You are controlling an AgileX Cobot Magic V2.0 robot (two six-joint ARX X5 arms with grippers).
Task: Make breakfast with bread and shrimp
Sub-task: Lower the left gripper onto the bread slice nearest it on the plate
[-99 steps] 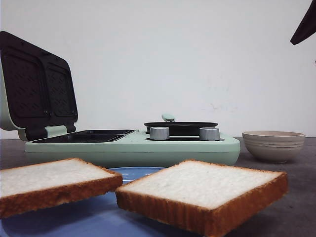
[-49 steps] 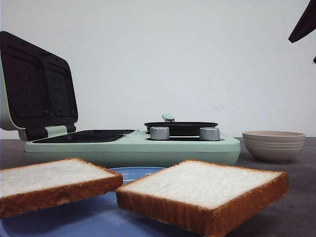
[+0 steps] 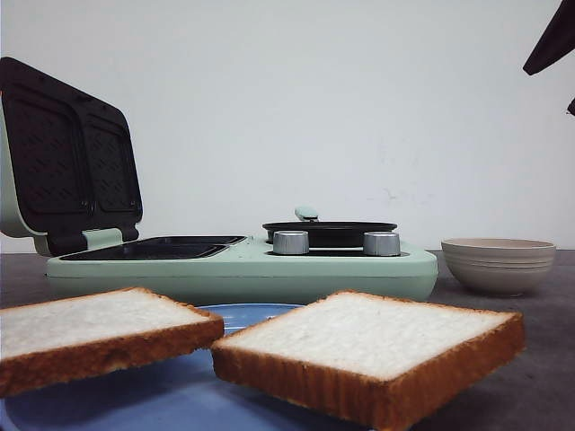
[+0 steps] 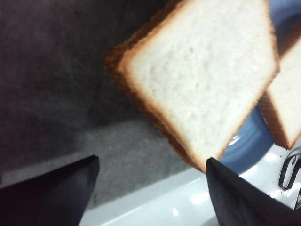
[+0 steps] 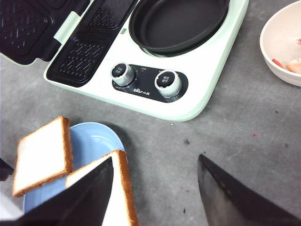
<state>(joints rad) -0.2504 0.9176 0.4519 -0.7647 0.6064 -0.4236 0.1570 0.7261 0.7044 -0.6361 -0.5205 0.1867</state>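
Below the left gripper (image 4: 150,188), whose two dark fingers stand wide apart with nothing between them, lies one bread slice (image 4: 200,75), its corner reaching toward the gap and its far part resting on the blue plate (image 4: 247,141). A second slice (image 4: 287,101) overlaps the plate just beside the first. Bare grey tabletop (image 4: 51,94) fills the space off to one side of this claw.

The right gripper (image 5: 155,188) hangs high over the scene, likewise spread and empty. Beneath and to one side of it sit the same two slices on the plate (image 5: 96,136); farther ahead of it is the mint-green breakfast maker (image 5: 197,101) with its lid (image 5: 28,23) swung up, ridged sandwich plates (image 5: 82,56) exposed, a round black frying pan (image 5: 176,21) and two silver knobs (image 5: 167,80). Well off to its other side is a cream bowl (image 5: 277,37) holding the shrimp (image 5: 291,66), only partly in view at the edge.

The step in hand appears to be picking up a slice with the left claw. To do it well, the fingers should probably come down astride one crust edge of the nearer slice, where it overhangs the plate rim, and close gently: soft crumb would dent or tear under a hard pinch. Keeping the slice level in the lift, and clear of its neighbour, should help it drop flat into a sandwich plate.
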